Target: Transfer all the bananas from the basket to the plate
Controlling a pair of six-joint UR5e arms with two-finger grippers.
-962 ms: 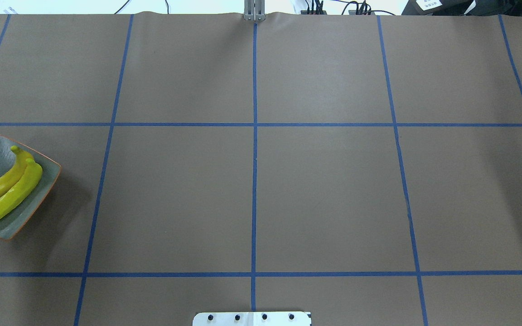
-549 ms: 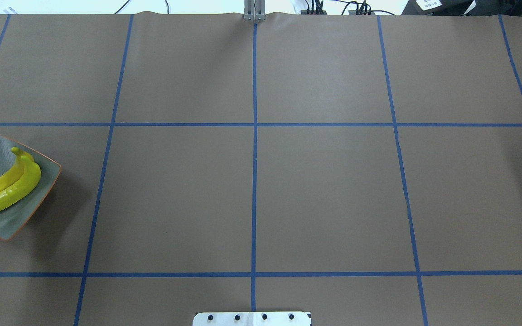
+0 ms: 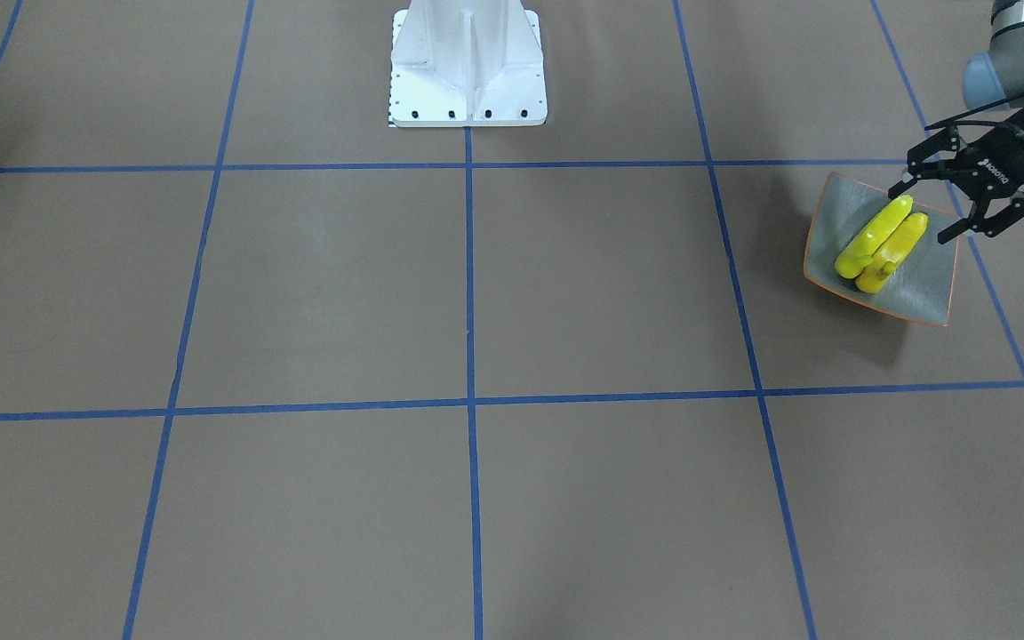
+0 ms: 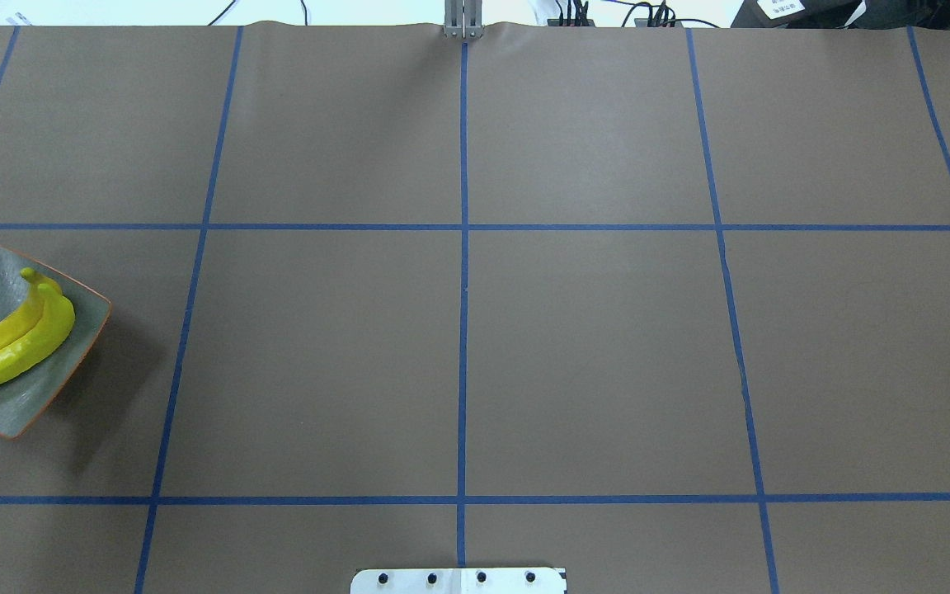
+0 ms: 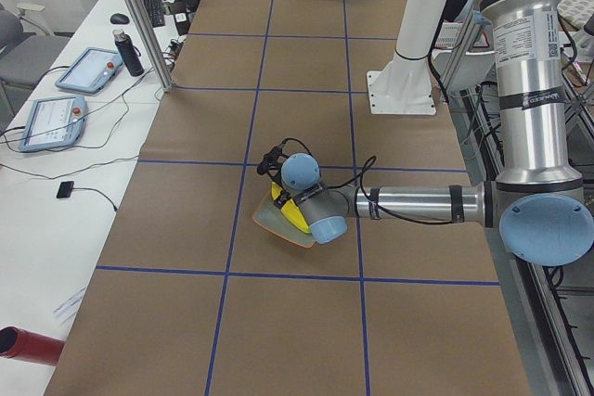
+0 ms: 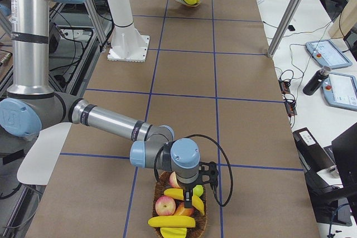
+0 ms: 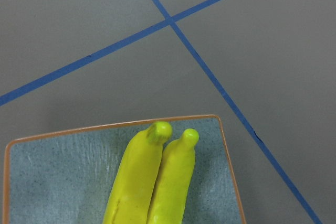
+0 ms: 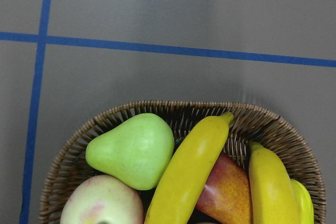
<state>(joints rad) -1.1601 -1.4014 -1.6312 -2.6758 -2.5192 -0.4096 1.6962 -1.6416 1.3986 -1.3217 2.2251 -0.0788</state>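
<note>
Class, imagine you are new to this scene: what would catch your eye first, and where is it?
Two bright yellow bananas lie side by side on the plate at the robot's left end of the table, with the left gripper open over them. At the opposite end, a wicker basket holds further bananas and a green pear.

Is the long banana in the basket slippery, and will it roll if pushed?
The long banana looks glossy and smooth, so it may slip in a pinch. It holds its curve while lying over the reddish fruit, so it is probably stiff. Resting against the pear inside the basket, it would likely rock rather than roll.
</note>
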